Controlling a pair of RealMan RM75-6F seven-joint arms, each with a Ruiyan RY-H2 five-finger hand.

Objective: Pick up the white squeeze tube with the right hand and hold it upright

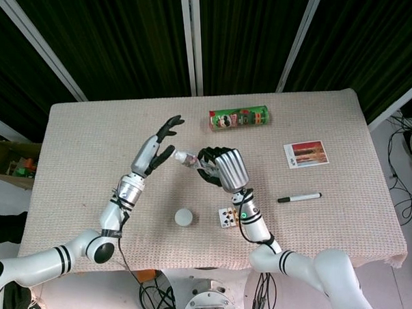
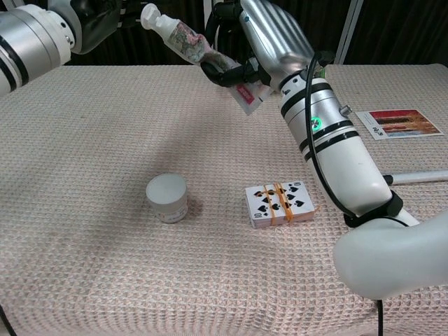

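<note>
The white squeeze tube (image 2: 183, 36) with a patterned label is held off the table, tilted with its white cap up and to the left. My right hand (image 2: 259, 38) grips its lower end, fingers wrapped around it. In the head view the tube (image 1: 190, 158) pokes out left of the right hand (image 1: 224, 169). My left hand (image 1: 155, 147) is raised with fingers spread, close to the tube's cap, holding nothing. In the chest view only the left forearm (image 2: 42, 35) shows at the top left.
On the table lie a small white jar (image 2: 167, 197), a banded deck of playing cards (image 2: 281, 202), a green chips can (image 1: 239, 117), a picture card (image 1: 305, 153) and a black marker (image 1: 299, 197).
</note>
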